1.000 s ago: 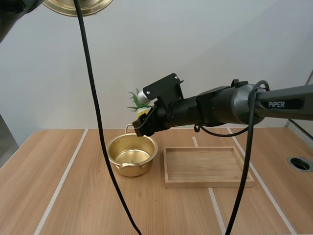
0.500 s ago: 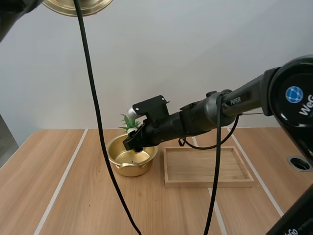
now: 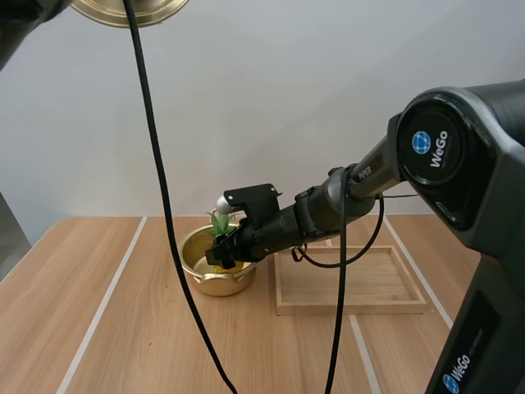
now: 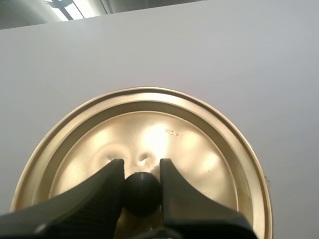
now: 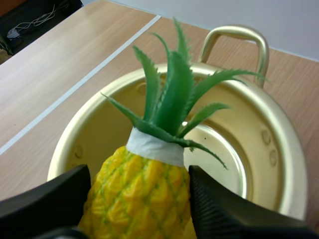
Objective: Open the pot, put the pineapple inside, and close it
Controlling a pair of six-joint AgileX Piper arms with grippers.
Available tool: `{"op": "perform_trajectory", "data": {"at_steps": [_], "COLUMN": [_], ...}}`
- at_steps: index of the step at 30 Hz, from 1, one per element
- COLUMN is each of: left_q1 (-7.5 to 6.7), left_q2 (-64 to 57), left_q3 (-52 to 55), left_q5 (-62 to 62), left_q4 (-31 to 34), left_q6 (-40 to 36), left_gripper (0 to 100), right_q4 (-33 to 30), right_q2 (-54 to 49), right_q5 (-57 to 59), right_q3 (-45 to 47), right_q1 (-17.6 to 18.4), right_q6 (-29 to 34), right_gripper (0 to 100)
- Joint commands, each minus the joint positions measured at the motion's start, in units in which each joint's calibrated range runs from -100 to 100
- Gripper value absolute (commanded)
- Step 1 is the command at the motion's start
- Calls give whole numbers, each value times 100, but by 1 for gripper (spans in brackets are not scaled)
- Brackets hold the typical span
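Your right arm (image 3: 344, 201) reaches in from the right side of the high view and slopes down to the gold pot (image 3: 215, 283), which sits on the worktop (image 3: 123, 328) a little left of centre. Your right jaws are clamped on the pineapple (image 3: 219, 223), and its green crown pokes up just above the pot's far rim.

In the right wrist view the two black fingers (image 5: 45, 199) press the sides of the yellow pineapple (image 5: 144, 194), one on each flank. It hangs partly inside the open mouth of the pot (image 5: 279, 149). The leaves (image 5: 172, 94) fan out across the shiny bottom, toward the looped handle (image 5: 234, 37) on the far side (you cannot tell from here whether the fruit's base touches the pot).

The wooden tray (image 3: 353, 305) lies just beside the pot, to its right in the high view, apart from it.

Your left jaws are closed on the black knob (image 4: 142, 193) of the lid (image 4: 199, 144), one finger on each side of it. In the high view the lid (image 3: 131, 8) is held aloft at the upper left edge of the frame, well apart from the pot below, so the pot stands open.
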Motion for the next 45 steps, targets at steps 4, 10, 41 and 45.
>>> {"op": "perform_trajectory", "data": {"at_steps": [4,10,41,45], "left_q1": [-19,-19,-19,-19], "left_q2": [-44,-44,-44,-44], "left_q3": [-66,-66,-66,-66], "left_q5": [-83,-83,-83,-83], "left_q4": [6,6,6,6], "left_q6": [-53,-53,-53,-53], "left_gripper": [0,0,0,0], "right_q4": [187,187,495,606], "right_q2": [274,639,987,987], "right_q5": [198,249,-1363,-1425], "right_q3": [-8,-8,-8,-8], "right_q1": [14,14,14,14], "right_q6": [-41,-41,-41,-41], "right_gripper": [0,0,0,0]}}
